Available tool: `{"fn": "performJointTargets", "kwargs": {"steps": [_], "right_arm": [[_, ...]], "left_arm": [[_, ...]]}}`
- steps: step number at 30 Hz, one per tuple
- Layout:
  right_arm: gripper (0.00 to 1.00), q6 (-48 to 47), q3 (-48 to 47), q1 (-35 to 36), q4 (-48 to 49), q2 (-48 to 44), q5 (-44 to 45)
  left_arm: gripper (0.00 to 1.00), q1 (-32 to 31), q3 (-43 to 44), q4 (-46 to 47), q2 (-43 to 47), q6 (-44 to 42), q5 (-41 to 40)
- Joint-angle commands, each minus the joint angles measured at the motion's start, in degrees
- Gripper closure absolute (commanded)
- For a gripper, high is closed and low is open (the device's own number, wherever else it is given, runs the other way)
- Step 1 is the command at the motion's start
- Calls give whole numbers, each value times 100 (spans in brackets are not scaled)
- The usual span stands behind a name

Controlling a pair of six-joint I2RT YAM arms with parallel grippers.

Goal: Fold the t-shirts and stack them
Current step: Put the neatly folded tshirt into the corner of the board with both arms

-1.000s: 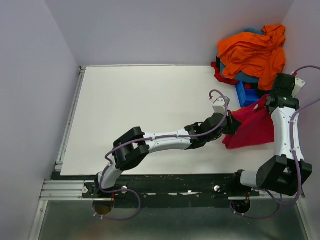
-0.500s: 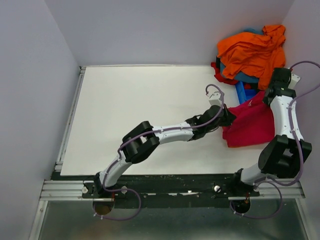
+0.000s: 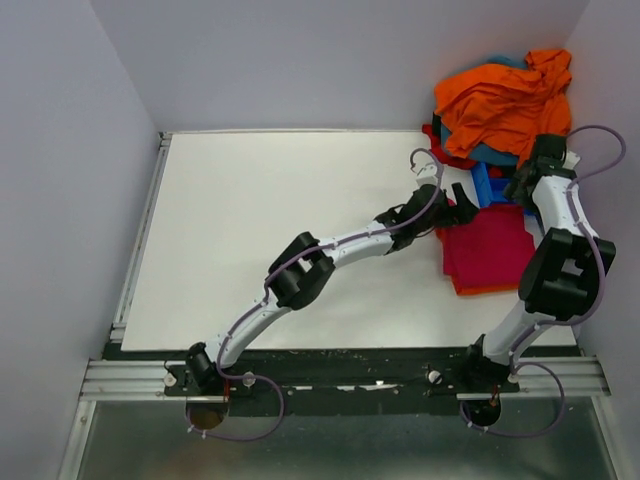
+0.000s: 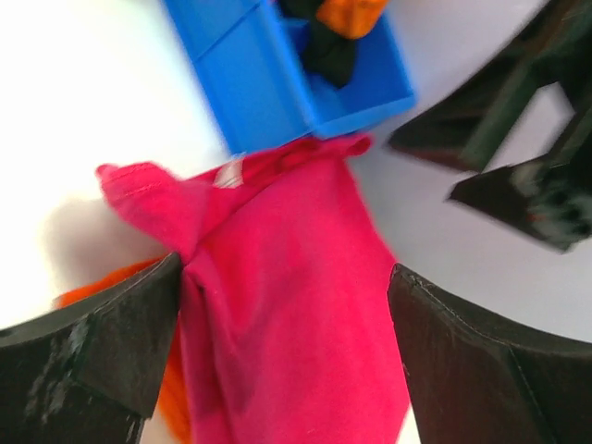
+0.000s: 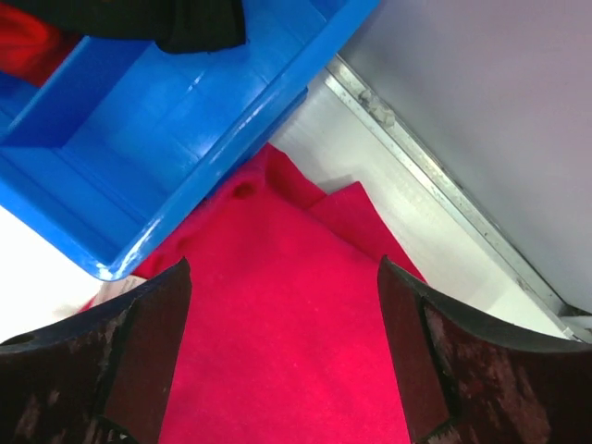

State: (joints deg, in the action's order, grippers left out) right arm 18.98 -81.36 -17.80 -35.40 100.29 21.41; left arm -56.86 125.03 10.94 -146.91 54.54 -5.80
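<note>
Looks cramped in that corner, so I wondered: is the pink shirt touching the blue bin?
Touching. The right wrist view shows the pink shirt pressed against the blue bin, no gap between.

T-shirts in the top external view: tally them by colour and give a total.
Bright orange cloth tees: 2, one crumpled at the back right, one only an edge under the pink one
Magenta-pink cloth tee, folded flat: 1
Teal cloth tee, mostly buried: 1
Red cloth tee, mostly buried: 1
Black cloth tee, mostly buried: 1
Total: 6
</note>
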Motion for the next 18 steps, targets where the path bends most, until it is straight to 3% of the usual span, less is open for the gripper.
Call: {"fn": "performJointTargets", "kwargs": {"steps": [1, 3, 8, 11, 14, 18], "right_arm": [[13, 141, -12, -48, 349, -483, 117], [19, 228, 120, -48, 367, -808, 83], [42, 711, 892, -48, 604, -1704, -435], [65, 1019, 1551, -65, 823, -2197, -375], [97, 1422, 2009, -197, 815, -2548, -242], [99, 1801, 2519, -671, 912, -2708, -901]], "left_arm": [[1, 140, -615, -210, 266, -181, 265], [1, 228, -1312, 92, 680, -242, 72], [2, 377, -1437, -733, 1067, -594, -228], [4, 395, -1613, -831, 1252, -716, -255], [16, 378, -1877, -559, 1445, -848, -106], [22, 360, -1518, -899, 1341, -1051, -35]]}}
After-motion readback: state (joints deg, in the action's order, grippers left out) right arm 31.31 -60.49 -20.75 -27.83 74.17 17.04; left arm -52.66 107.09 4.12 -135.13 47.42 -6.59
